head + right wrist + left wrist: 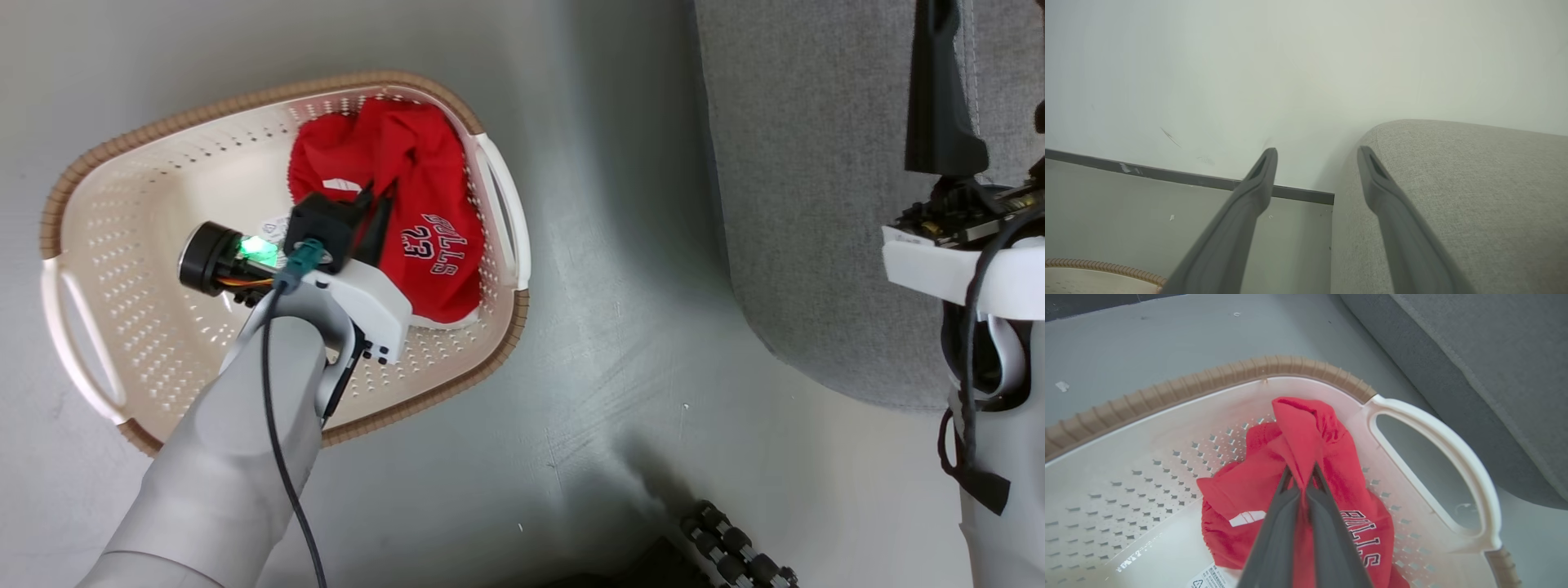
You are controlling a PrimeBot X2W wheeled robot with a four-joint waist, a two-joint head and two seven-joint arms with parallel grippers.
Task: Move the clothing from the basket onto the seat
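Red clothing [433, 188], crumpled, with white trim and black-and-white numerals showing, sits in the basket [122, 245] at the handle end nearest the seat [816, 204]. Your left gripper [1300, 473] reaches down into the basket from above, fingers pressed together on a raised fold of the fabric. Your right gripper [1316, 153] hangs at the seat's rounded edge, fingers spread wide apart.
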